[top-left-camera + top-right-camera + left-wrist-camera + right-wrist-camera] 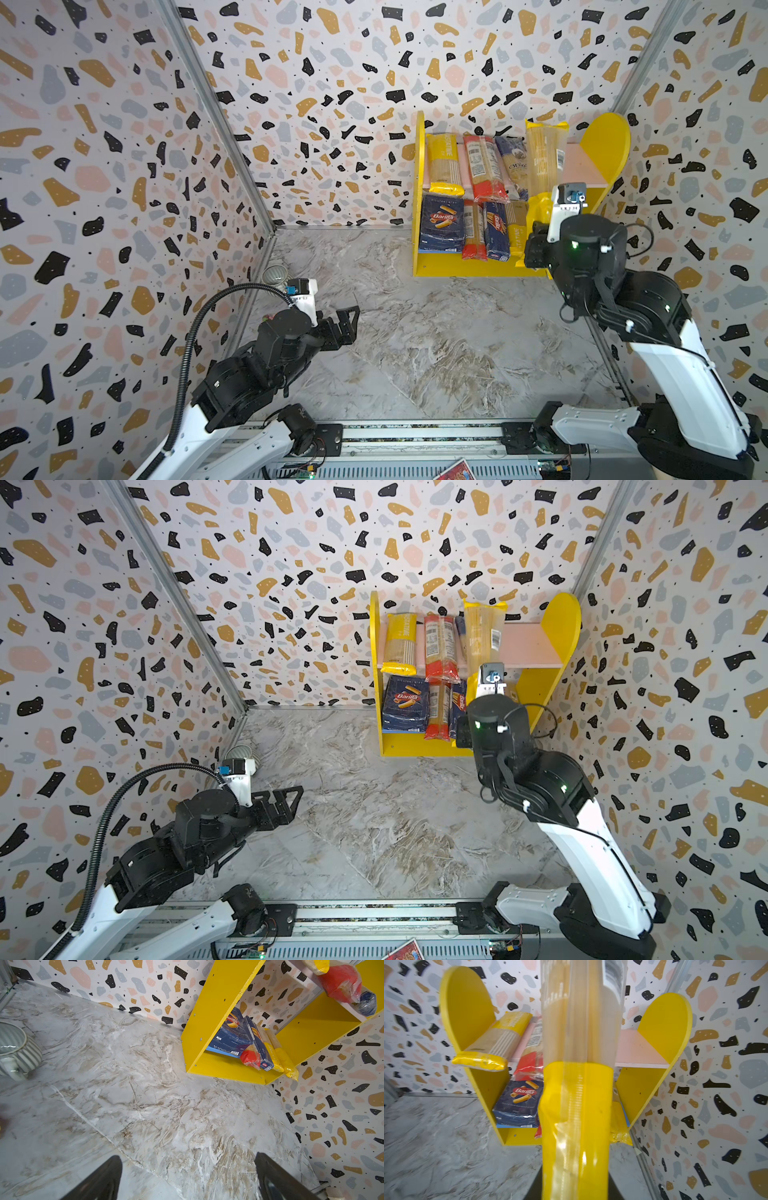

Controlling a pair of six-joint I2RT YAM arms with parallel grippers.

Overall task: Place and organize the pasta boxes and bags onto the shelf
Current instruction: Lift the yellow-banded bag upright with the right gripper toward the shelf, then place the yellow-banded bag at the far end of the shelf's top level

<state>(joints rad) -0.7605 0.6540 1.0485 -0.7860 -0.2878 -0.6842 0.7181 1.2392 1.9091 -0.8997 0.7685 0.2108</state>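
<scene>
Yellow-ended spaghetti pack (546,158) is in the right gripper (537,237), jaws pinched on its lower yellow end. In the right wrist view the pack (579,1084) runs straight out from the fingers toward the shelf (457,268). It stands steep over the pink upper board (528,646), just right of the dark blue ankara bag (515,166); can't tell if it touches the board. Upper tier going left from there: upper red-orange pack (484,170), then second yellow pack (444,166) beside the left side panel (419,166). All three overhang the board's front edge. Lower tier left to right: wide Barilla box (441,224), lower red-orange pack (473,232), narrow Barilla box (496,235), lower yellow pack (517,232) partly hidden by the gripper. Left gripper (348,326) is over the marble tabletop (415,353), well apart from the shelf, jaws spread wide, empty. Striped mug (18,1049) sits at the table's far left corner, near that arm.
</scene>
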